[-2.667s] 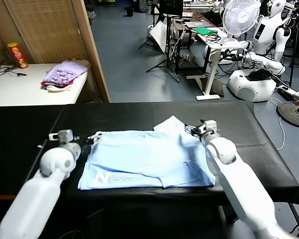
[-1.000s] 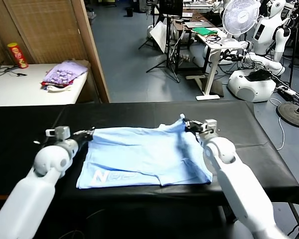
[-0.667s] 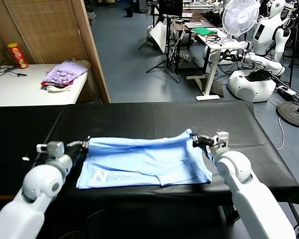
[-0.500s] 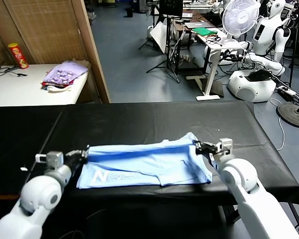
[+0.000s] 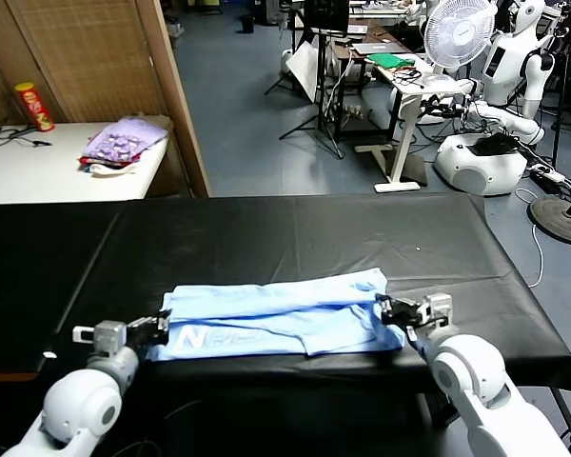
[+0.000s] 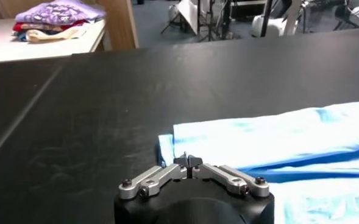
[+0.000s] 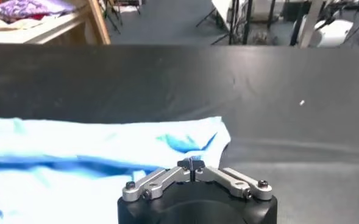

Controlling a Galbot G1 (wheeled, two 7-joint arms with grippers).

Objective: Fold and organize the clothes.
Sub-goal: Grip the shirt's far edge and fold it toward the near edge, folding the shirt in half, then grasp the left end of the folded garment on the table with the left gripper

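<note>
Both arms have pulled back toward the robot's body since the earlier frames, dragging the far edge of the shirt (image 5: 281,319) over its near half, so it now lies as a narrow folded band across the near part of the table (image 5: 295,228). Fold runs between the two claws, white print facing up beside the left one.

Table is black-draped; shirt sits flat on it, no part hanging off the near edge as far as visible.

Left claw (image 5: 158,327) sits at the shirt's left end, low at table level, tips pressed together in the left wrist view; blue cloth lies just ahead of them, so whether a corner is caught there can't be told. Probably kept pinched to carry the corner across without slipping.

Right claw (image 5: 390,309) sits at the shirt's right end, touching or just at the edge. Its tips look close together in the right wrist view, and the claw is closed; any release is a guess only.

Both claws are level and well apart, which keeps the fold line straight.

Purple cloth pile (image 5: 124,141) is far beyond the left claw on a side table, not involved.
</note>
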